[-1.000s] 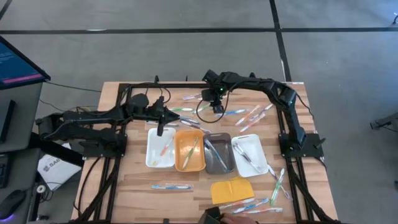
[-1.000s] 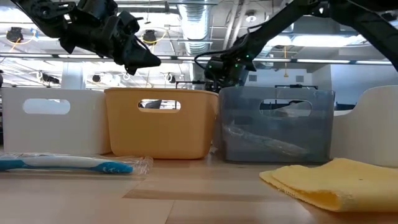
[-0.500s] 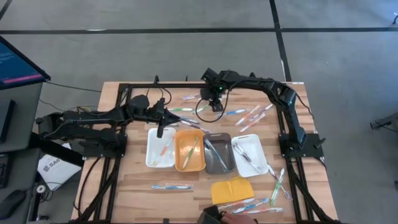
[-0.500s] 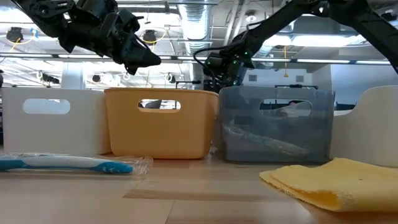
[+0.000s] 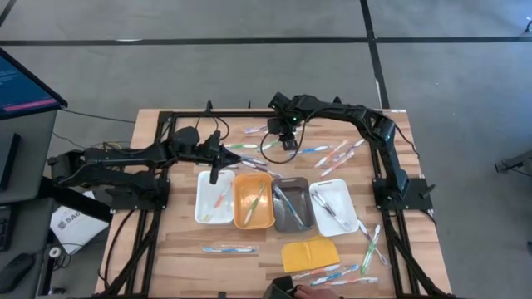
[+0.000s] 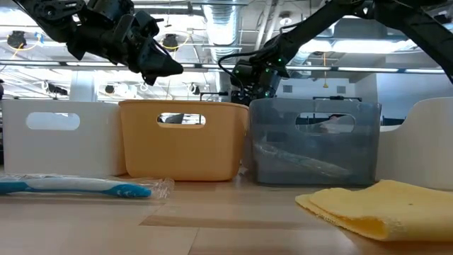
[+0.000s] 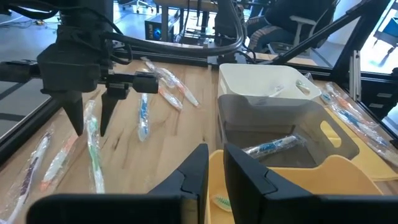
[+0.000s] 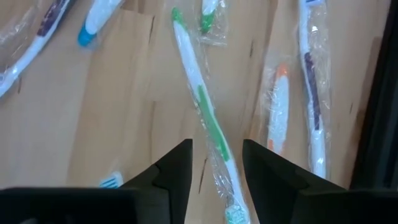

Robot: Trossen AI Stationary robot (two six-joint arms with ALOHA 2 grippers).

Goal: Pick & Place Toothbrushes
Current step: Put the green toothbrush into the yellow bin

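Note:
Several wrapped toothbrushes lie flat on the wooden table. A green one (image 8: 202,106) (image 7: 93,146) lies in the far middle. My right gripper (image 8: 216,163) (image 5: 288,143) points down over it, open, one finger on each side of its handle, and I see no touch. My left gripper (image 7: 215,171) (image 5: 214,173) hovers shut and empty over the far rim of the orange tray (image 5: 238,203). More toothbrushes lie inside the trays.
Four trays stand in a row: white (image 5: 199,199), orange, grey (image 5: 293,223) and white (image 5: 349,212). A yellow pad (image 5: 309,253) lies near the front edge. Loose toothbrushes lie at the far right (image 5: 337,154), near left (image 5: 230,248) and near right (image 5: 341,272).

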